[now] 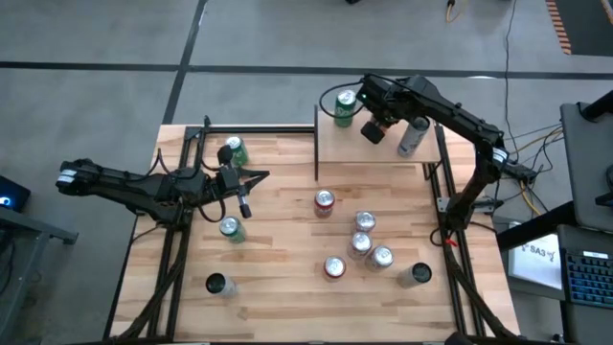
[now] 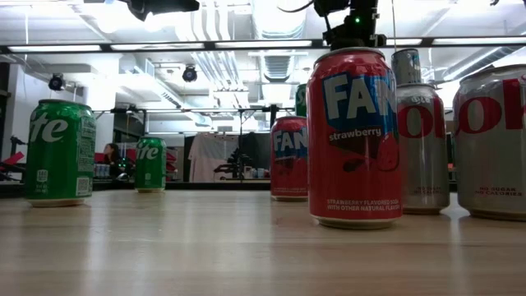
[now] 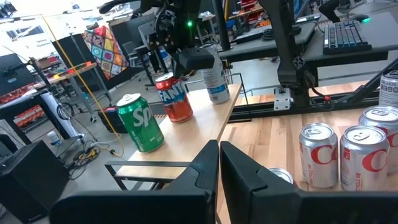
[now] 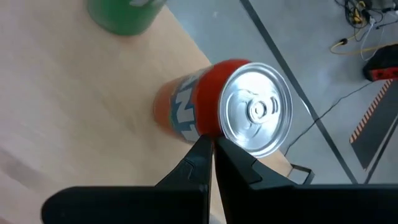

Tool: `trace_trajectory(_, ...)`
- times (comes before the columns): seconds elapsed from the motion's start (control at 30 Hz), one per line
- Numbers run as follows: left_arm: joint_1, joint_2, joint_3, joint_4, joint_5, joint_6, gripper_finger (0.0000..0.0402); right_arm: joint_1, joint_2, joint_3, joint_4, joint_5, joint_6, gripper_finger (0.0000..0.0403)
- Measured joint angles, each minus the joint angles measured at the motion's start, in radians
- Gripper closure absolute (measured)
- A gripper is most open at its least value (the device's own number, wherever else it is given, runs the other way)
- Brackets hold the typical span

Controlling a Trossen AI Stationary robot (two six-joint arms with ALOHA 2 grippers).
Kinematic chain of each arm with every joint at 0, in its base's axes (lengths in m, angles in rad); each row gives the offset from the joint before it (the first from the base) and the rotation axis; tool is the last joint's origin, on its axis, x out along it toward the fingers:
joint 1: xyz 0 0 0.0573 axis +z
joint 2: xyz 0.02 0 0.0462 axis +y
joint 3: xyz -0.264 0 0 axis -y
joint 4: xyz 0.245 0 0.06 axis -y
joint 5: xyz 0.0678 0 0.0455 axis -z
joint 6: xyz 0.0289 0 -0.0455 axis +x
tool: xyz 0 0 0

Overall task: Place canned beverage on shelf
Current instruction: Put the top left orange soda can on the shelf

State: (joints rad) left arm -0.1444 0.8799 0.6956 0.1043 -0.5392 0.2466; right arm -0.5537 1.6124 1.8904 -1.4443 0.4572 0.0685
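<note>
The shelf [image 1: 378, 153] of light wood stands at the table's far edge, right of the middle. Three cans stand upright on it: a green one [image 1: 345, 105], a red one [image 4: 193, 112] with a silver top, and a pale silver one [image 1: 414, 136]. My right gripper [image 4: 212, 146] is shut and slants down just above the red can, near the rim of its top. In the high view it [image 1: 372, 129] covers that can. The left wrist view shows the red can [image 3: 174, 98] apart from it. My left gripper [image 1: 259, 177] waits shut and level over the table's left part.
Several cans stand on the table: two green ones [image 1: 233, 150] [image 1: 230, 228] and a dark one [image 1: 216, 284] at the left, red ones [image 1: 325, 201] [image 1: 333, 267] and silver ones [image 1: 364, 222] near the middle, and a dark one [image 1: 417, 275] at the right. Black frame rails [image 1: 172, 249] run along both sides.
</note>
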Motion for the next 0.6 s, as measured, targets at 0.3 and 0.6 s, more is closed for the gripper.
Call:
trace_trajectory(0.3,0.000,0.000,0.000,0.000,0.000,0.000,0.0402,-0.004,0.001,0.000,0.022,0.000,-0.013,0.0394)
trace_trajectory(0.6,0.000,0.000,0.000,-0.001,0.000,0.000,0.0402,-0.006,0.001,0.000,0.010,0.018,-0.027,0.0394)
